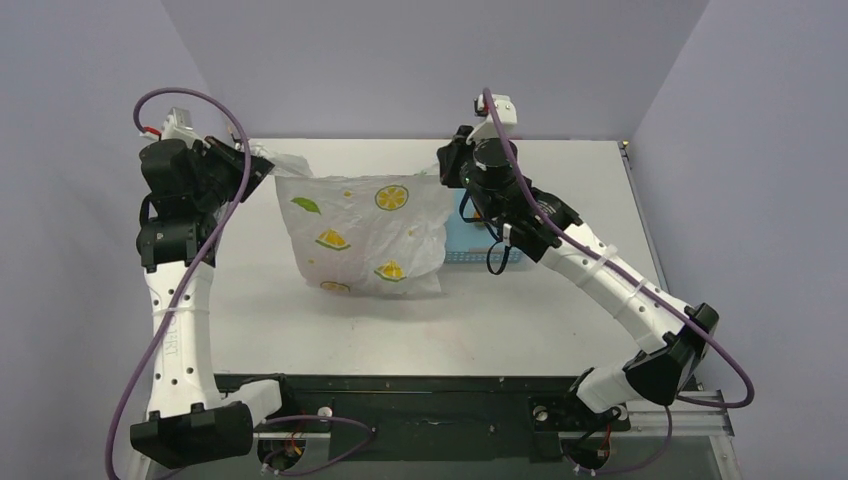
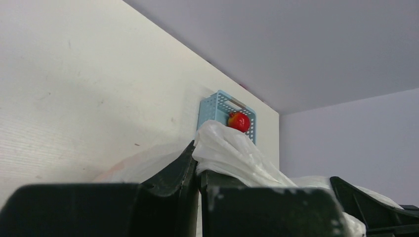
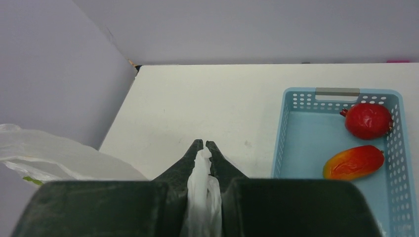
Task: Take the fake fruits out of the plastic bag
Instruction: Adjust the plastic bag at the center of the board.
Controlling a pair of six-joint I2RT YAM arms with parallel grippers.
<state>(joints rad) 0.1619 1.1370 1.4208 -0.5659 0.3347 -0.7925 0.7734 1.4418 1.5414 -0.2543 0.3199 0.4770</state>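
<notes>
The plastic bag [image 1: 365, 235], translucent white with citrus-slice prints, hangs stretched between both grippers above the table, its bottom near the tabletop. My left gripper [image 1: 250, 160] is shut on the bag's left top corner, and the bunched plastic [image 2: 232, 153] shows above its fingers in the left wrist view. My right gripper [image 1: 447, 172] is shut on the right top corner, with a strip of the bag [image 3: 202, 192] pinched between its fingers [image 3: 217, 158]. No fake fruit shows through the bag.
A light blue perforated basket [image 3: 296, 143] stands right of the bag, behind my right arm [image 1: 590, 265]. It holds a round red pomegranate [image 3: 368, 120] and a red-orange mango [image 3: 353, 162]. The basket [image 2: 212, 108] and pomegranate [image 2: 239, 121] also show in the left wrist view.
</notes>
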